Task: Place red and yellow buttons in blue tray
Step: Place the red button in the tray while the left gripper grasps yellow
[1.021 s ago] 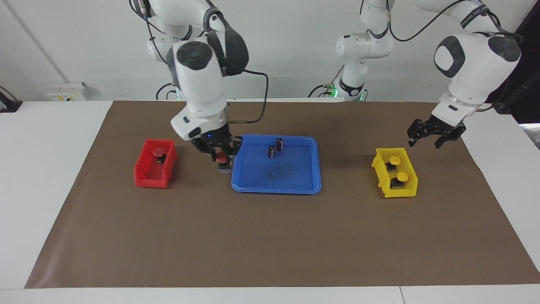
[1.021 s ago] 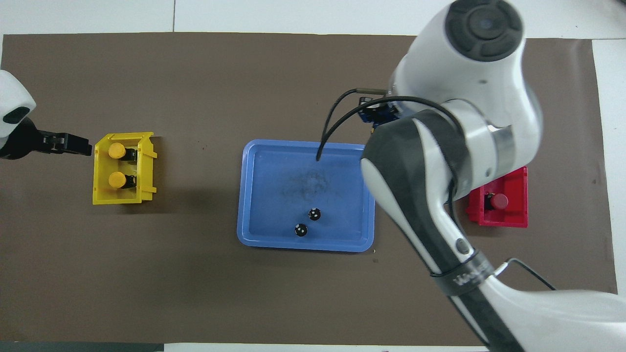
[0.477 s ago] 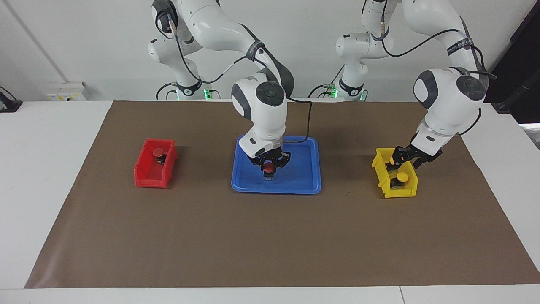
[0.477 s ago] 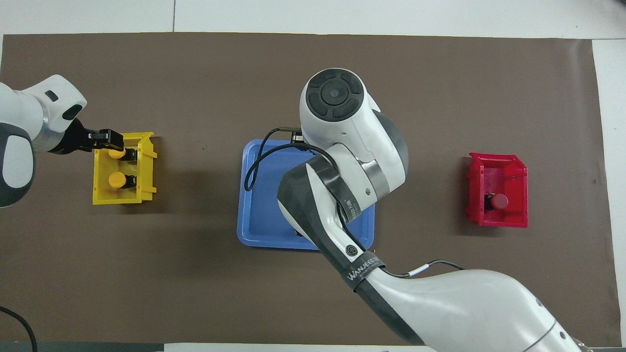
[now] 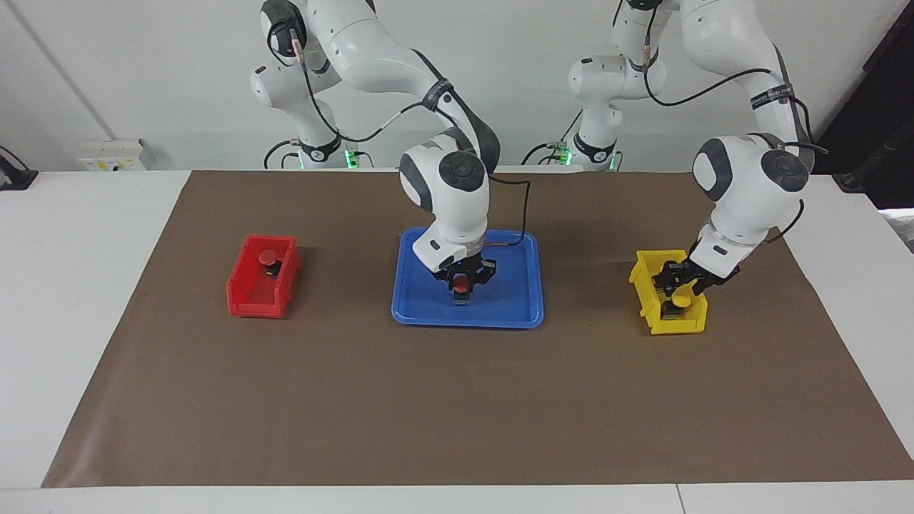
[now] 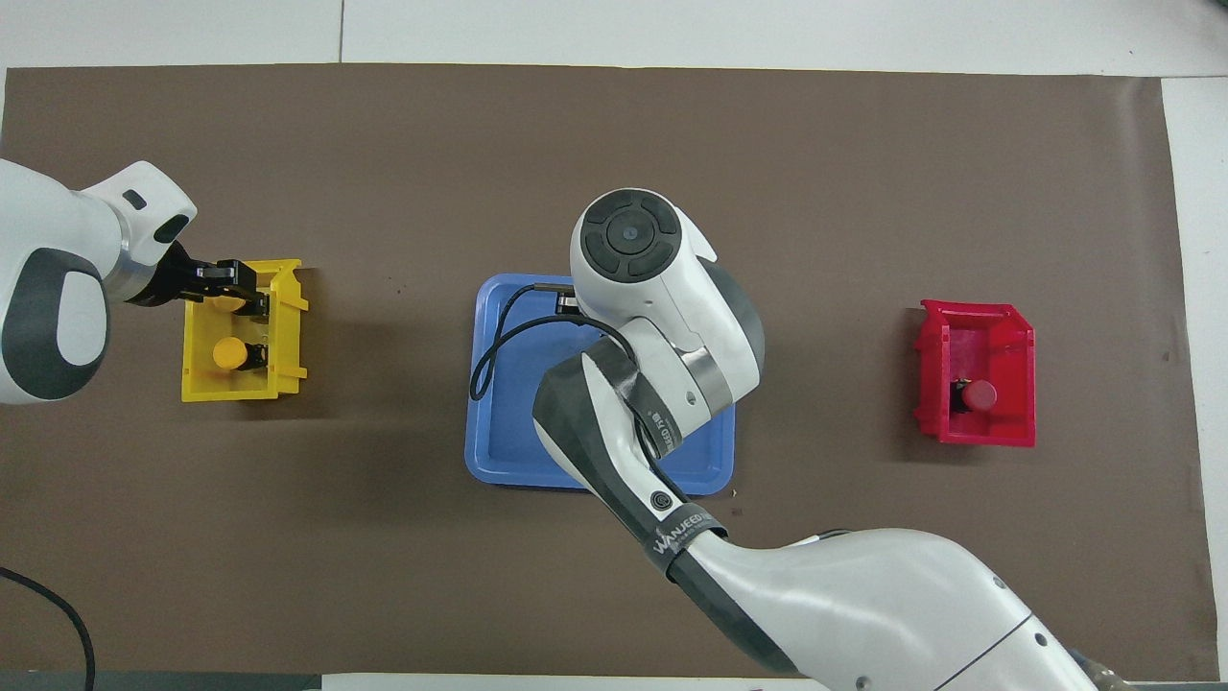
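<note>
Facing view first. Shows the right gripper [image 5: 463,280] clamped on a red button [image 5: 463,286], now low over the middle of the blue tray [image 5: 514,314] after hanging beside the tray's rim a second ago. Cannot tell whether the button's black body touches the tray floor yet. Means, as a judgement, that only the release is left for this first button. Finds the left gripper [image 5: 678,282] dropped from above the table into the yellow bin [image 5: 671,327], right at a yellow button [image 5: 683,301]; still apart, not yet clamped. Leaves the second red button [image 5: 268,257] untouched in the red bin [image 5: 250,303], toward the right arm's end.

Overhead view next. Hides the right gripper and its button under the right arm's own wrist, above the tray. Puts the left gripper over the bin's button farther from the robots, with the nearer yellow button [image 6: 227,353] lying uncovered. Suggests three buttons remain to move.
</note>
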